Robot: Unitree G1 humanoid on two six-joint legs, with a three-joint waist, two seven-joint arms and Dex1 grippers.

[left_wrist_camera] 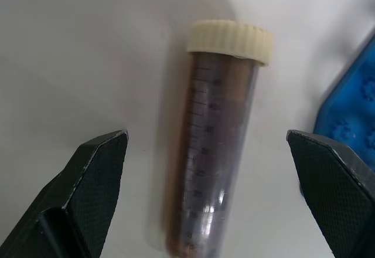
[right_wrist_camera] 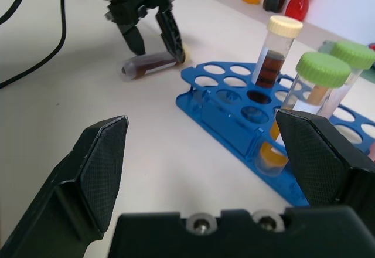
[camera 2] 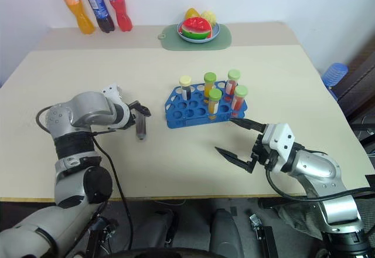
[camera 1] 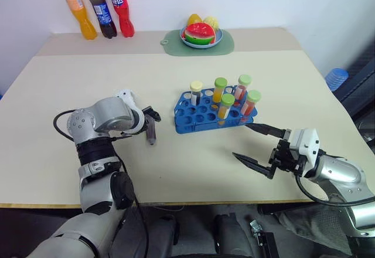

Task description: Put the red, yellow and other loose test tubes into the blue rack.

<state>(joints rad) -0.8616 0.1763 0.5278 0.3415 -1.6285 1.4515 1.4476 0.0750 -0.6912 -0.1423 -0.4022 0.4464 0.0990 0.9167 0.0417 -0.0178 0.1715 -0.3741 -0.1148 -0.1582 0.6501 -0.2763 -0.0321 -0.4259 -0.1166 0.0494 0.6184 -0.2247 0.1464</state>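
From the left eye view, the blue rack sits mid-desk with 5 capped tubes upright in it: 1 cream-capped and 4 green-capped. A loose dark tube lies flat on the desk to the rack's left, and the left pincer hangs just over it, pointing down. The right pincer is low over the desk near the rack's right front corner, its 2 black fingers spread wide and holding nothing. 3 soda bottles and a plate of fruit on a green mat stand at the far edge.

In the left wrist view, the brown tube with its cream cap lies between the spread fingers, neither touching it.

In the right wrist view, the left pincer straddles the lying tube, just beside the rack's end; the right fingers gape apart.
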